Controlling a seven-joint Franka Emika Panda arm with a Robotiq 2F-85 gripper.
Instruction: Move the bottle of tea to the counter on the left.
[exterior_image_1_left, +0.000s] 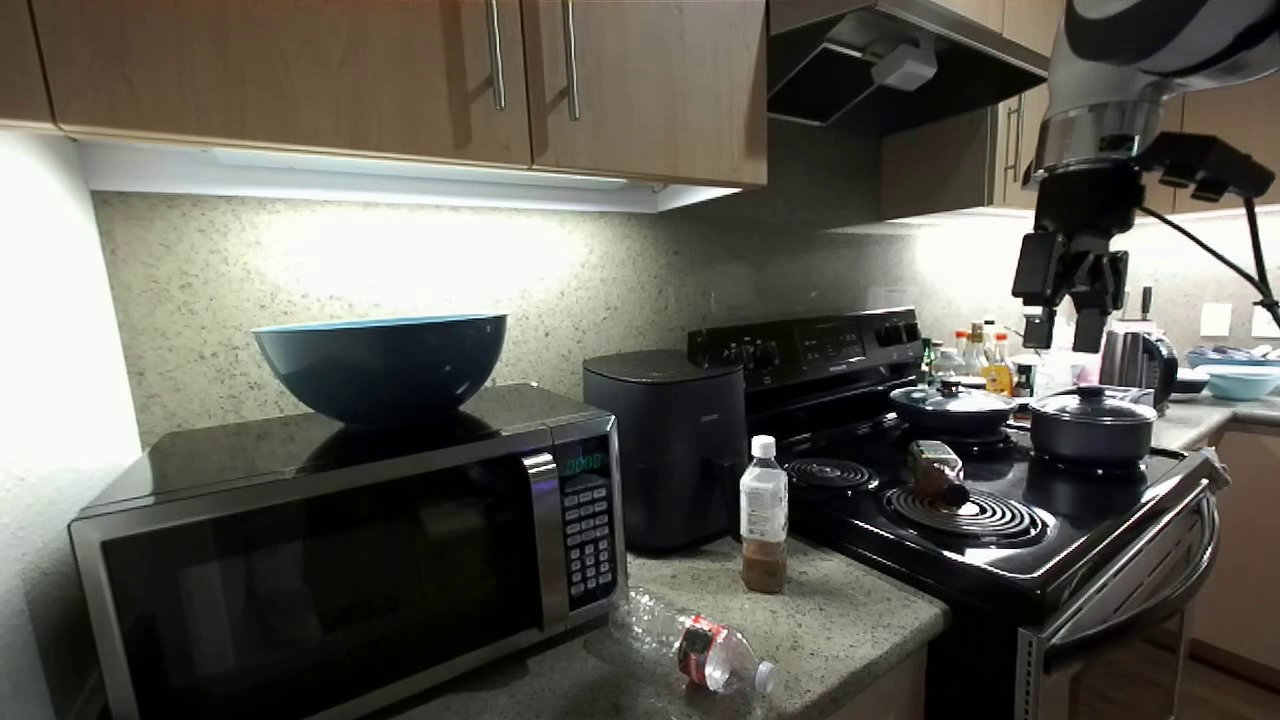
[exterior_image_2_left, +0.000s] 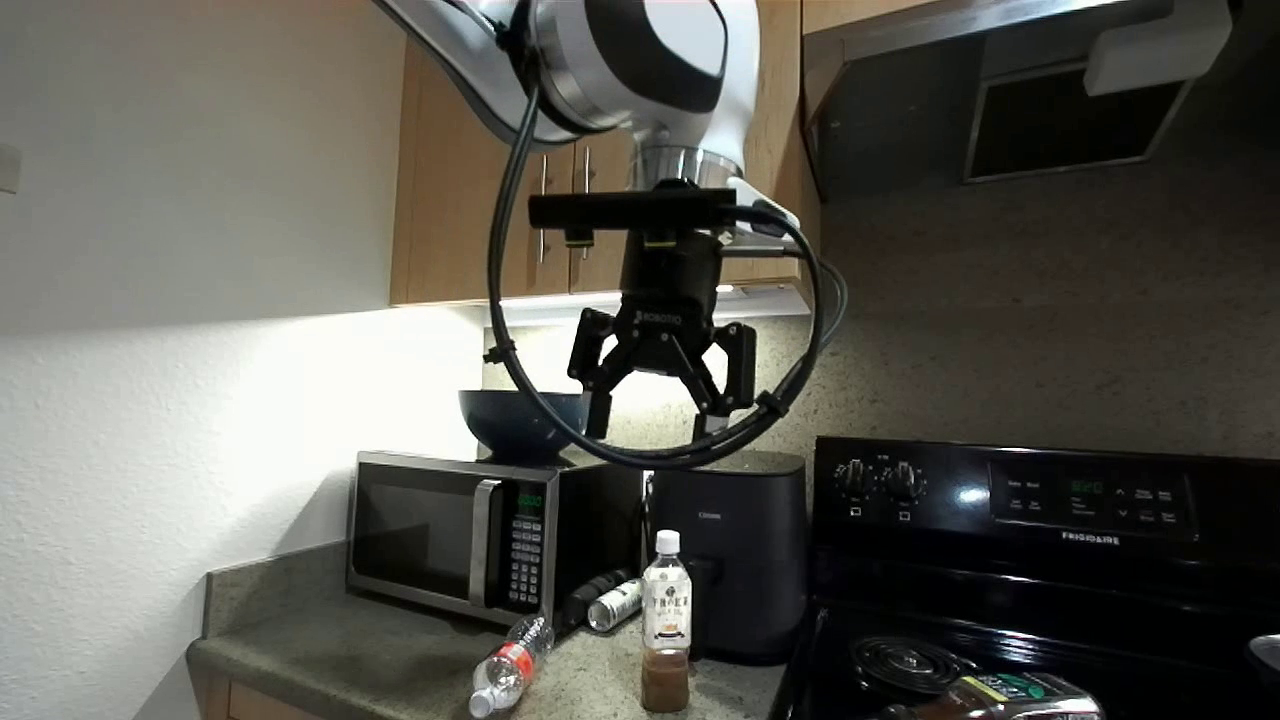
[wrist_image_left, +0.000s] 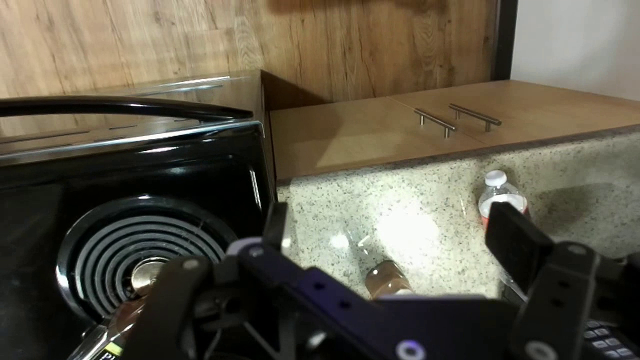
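Lowering the jaws: spread wide, nothing held; a straight descent is to be avoided, since the upright clear bottle (exterior_image_2_left: 666, 622) is seen beneath their gap in the wrist view and could be toppled.
Bottle of tea (exterior_image_1_left: 938, 474): laid on its side, partly over a coil burner (exterior_image_1_left: 998, 521), below the jaws and toward the lower left of the wrist view, well apart from them.
Brown contents (exterior_image_2_left: 664, 682): shown by the bottle of tea and the upright clear bottle alike; a wrong pick could be caused by judging on colour alone.
Coil burner: heat cannot be told; the bottle of tea may be rolled off the rings if the jaws are closed off-centre, or dropped if they are not aligned across its body.
Cable (exterior_image_2_left: 497, 250): looped out beside the jaws; the lidded pot (exterior_image_1_left: 1092, 432) near the coil burner could be snagged during a low sweep.
Surface (exterior_image_1_left: 845, 612): below the jaws, next to the stovetop (exterior_image_1_left: 1080, 510); shared with the upright clear bottle and a lying clear bottle (exterior_image_2_left: 512, 663), either of which could be struck during placing. Rolling toward the edge could follow if the bottle of tea is released on its side.
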